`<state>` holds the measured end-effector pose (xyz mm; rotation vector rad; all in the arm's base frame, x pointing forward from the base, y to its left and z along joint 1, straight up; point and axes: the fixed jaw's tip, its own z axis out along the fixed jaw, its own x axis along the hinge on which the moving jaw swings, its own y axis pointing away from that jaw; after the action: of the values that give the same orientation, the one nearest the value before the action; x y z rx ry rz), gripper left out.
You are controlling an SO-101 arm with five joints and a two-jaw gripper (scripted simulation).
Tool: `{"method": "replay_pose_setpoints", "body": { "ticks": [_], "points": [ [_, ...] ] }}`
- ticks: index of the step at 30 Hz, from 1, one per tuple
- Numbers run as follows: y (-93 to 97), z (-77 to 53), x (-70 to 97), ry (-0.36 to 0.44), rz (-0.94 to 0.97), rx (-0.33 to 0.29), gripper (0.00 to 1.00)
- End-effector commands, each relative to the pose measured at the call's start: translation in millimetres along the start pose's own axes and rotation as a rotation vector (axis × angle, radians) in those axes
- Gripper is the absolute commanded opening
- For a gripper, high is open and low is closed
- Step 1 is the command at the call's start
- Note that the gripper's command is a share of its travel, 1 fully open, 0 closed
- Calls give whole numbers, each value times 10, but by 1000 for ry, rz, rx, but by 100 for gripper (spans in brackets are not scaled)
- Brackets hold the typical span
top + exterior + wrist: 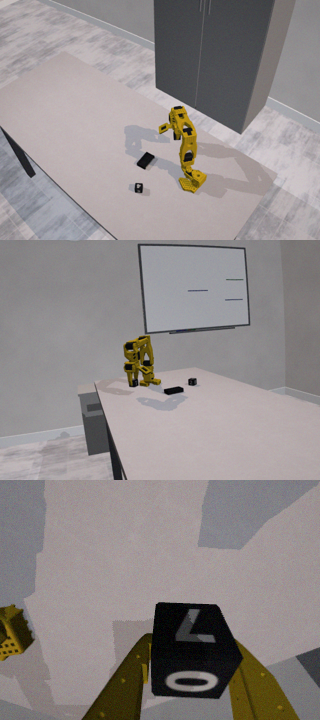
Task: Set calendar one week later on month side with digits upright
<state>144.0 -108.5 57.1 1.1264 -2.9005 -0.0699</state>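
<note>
My gripper (pixel 192 680) is shut on a black number cube (pixel 192 647) and holds it just above the table. The wrist view shows a 7 on its upper face and a 0 on the face toward the camera. In the exterior view the held cube (pixel 133 382) hangs under the yellow arm (pixel 138 358) near the table's far left edge. In the top view the gripper (pixel 177 135) is behind the arm. The empty black tray (pixel 145 160) lies flat on the table, also in the exterior view (pixel 173 390). The other cube (pixel 138 187) stands on the table apart from the tray, showing a 2 in the exterior view (pixel 192 381).
The arm's base (pixel 193 180) stands to the right of the tray. A grey cabinet (pixel 214 59) stands behind the table. A whiteboard (pixel 193 287) hangs on the wall.
</note>
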Motion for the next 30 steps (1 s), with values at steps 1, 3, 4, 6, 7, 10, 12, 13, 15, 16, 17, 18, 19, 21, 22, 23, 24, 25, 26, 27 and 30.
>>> {"method": "replay_pose_setpoints", "body": {
  "ticks": [1, 3, 4, 6, 7, 10, 12, 13, 15, 16, 17, 18, 19, 21, 22, 23, 24, 25, 26, 27, 30],
  "points": [
    [-76, -125, -11, -15, -2, 74, 0],
    [-75, -125, -15, -15, -4, 74, 0],
    [-74, -125, -22, -15, -7, 74, 0],
    [-70, -125, -45, -15, -20, 74, 0],
    [-66, -125, -64, -14, -30, 74, 0],
    [-48, -125, -148, -14, -74, 74, 0],
    [-26, -125, -229, -13, -118, 74, 0],
    [-12, -125, -276, -13, -143, 74, 0],
    [26, -124, -383, -12, -202, 75, 0],
    [26, -124, -383, -12, -202, 75, 0],
    [26, -124, -383, -12, -202, 75, 0],
    [50, -124, -441, -11, -234, 75, 0],
    [77, -123, -501, -11, -268, 75, 0],
    [142, -121, -627, -10, -341, 74, 0],
    [179, -120, -691, -9, -380, 74, 0],
    [220, -118, -755, -8, -419, 74, 0],
    [264, -117, -818, -8, -458, 74, 0],
    [311, -115, -879, -7, -498, 74, 0],
    [360, -113, -939, -6, -537, 74, 0],
    [411, -111, -995, -6, -576, 74, 0],
    [568, -104, -1145, -4, -688, 73, 0]
  ]
}}
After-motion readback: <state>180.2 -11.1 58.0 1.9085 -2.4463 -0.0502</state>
